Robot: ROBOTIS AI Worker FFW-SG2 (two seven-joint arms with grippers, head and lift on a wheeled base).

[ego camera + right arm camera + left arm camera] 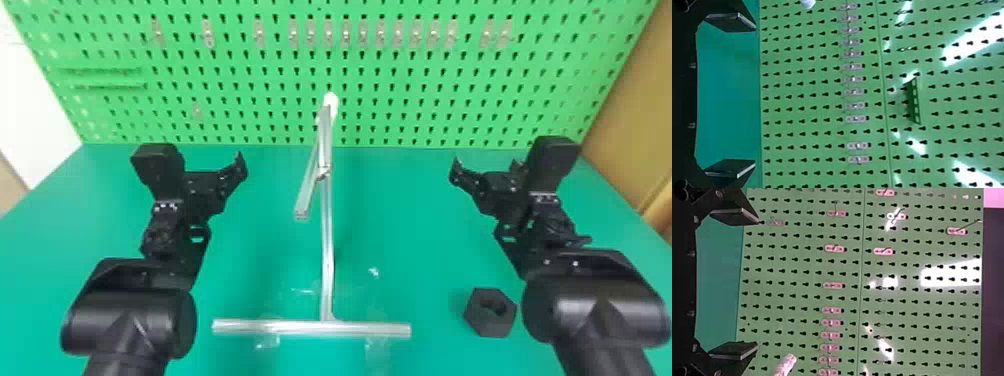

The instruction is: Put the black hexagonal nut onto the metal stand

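1. Plainly, the step in hand is the very start: the black hexagonal nut is off the metal stand, a silvery frame of thin bars with a crosswise foot, an upright and a slanting arm. The nut lies flat on the teal-green counter, its hole upward, beyond the right end of the stand's foot and apart from it.
2. Both tools are empty, fingers spread apart. The left tool is out to the left of the stand's slanting arm, the right tool out to the right of the upright; both point towards the green pegboard behind the stand.
3. The next move likely belongs to the right arm, since the nut is on that side of the stand. It would need to draw back from beside the upright, tip its fingers down and straddle two opposite flats — then close squarely.
4. After that comes the lift to the stand — probably threading the hole over a bar end, though I cannot tell which.
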